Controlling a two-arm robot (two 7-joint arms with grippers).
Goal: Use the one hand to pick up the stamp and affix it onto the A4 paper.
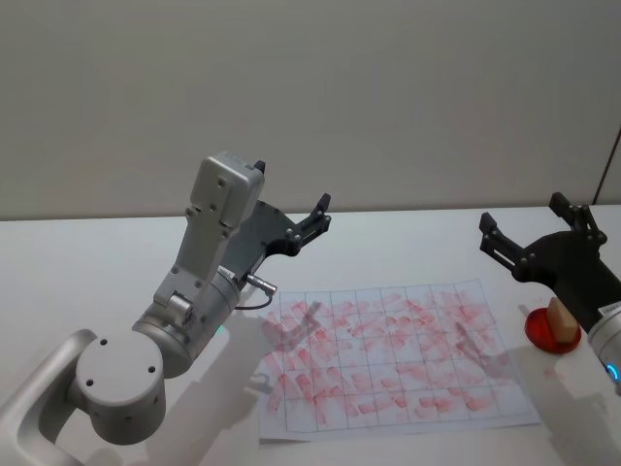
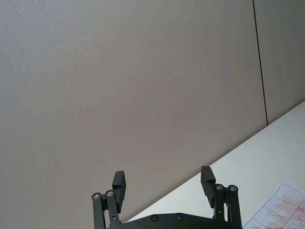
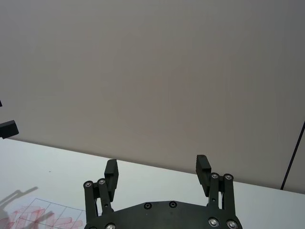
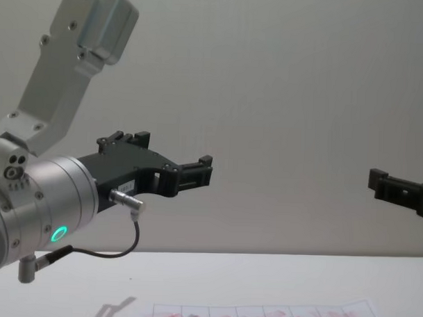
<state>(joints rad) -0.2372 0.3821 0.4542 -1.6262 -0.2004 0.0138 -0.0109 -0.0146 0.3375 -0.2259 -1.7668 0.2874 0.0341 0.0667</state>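
Hovering above the right side of the white table (image 1: 97, 262), the right gripper (image 1: 529, 221) is held clear of the surface with its jaws spread wide and nothing between them. The right wrist view shows the same gap, with both notched fingers (image 3: 203, 168) set mostly against the white table.

The stamp (image 1: 555, 325) stands upright on the table below and just behind this gripper, partly hidden by the gripper's black body. It has a round red base and what looks like a pale wooden handle, though little of the handle can be seen. It sits near the right edge of the A4 paper (image 1: 398, 359) without touching it.

The paper lies flat on the table in front of the robot. Its grid of boxes is covered in pink-red smudges.

The left gripper (image 1: 320, 216) is raised over the table beyond the paper's far left corner and points toward the wall. Its jaws are also open and empty, as the left wrist view confirms.
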